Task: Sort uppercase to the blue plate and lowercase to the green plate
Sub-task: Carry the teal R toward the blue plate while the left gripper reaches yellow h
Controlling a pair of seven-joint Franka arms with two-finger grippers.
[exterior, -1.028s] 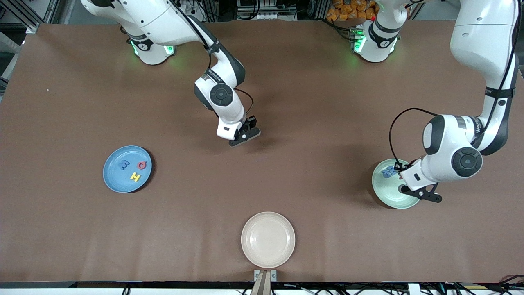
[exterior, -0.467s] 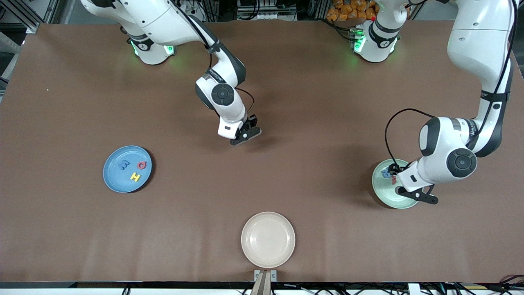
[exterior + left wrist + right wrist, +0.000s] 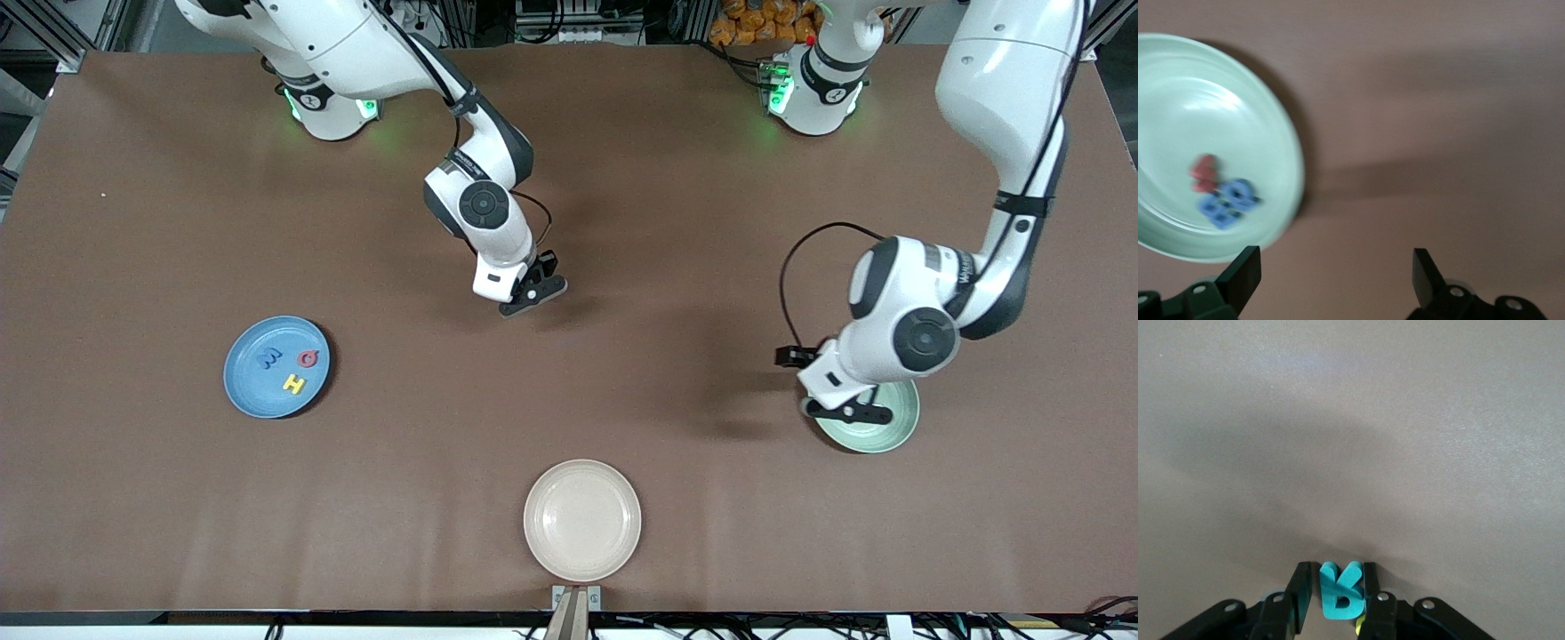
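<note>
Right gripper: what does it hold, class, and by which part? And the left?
The right gripper pinches a green letter by its side edges. The left gripper is open, holding nothing.

Green plate (image 3: 893,431) half hidden under left arm.

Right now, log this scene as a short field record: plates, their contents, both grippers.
blue plate: toward the right arm's end of the table; holds a blue letter, a red ring letter, a yellow H
green plate: toward the left arm's end; holds blue letters and a red letter
cream plate: nearest the front camera, nothing in it
right gripper: over bare table mid-table, shut on a teal letter
left gripper: open, holding nothing, over the green plate's edge
</note>
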